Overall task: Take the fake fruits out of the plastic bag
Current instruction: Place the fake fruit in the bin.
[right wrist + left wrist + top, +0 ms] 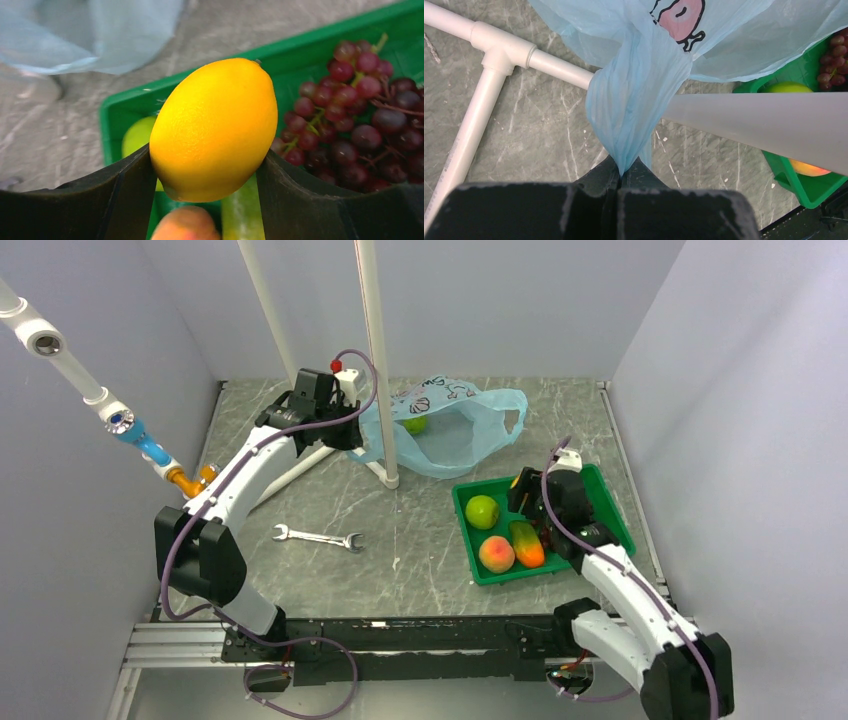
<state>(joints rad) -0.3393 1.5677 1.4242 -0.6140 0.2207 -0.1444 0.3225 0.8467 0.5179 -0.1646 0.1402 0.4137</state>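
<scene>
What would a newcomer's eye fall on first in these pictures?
The glossy orange-yellow fruit, clamped in the right hand above the green tray. Then the light-blue plastic bag at the table's far side, its edge pinched in the left hand, a green fruit inside.

Bright, even, diffuse light; soft shadows. Right wrist: plastic bag [75, 35] blurred. Left wrist: near pipe [764, 125] defocused.

Overhead plus close wrist views, tray [604, 498] shared
</scene>
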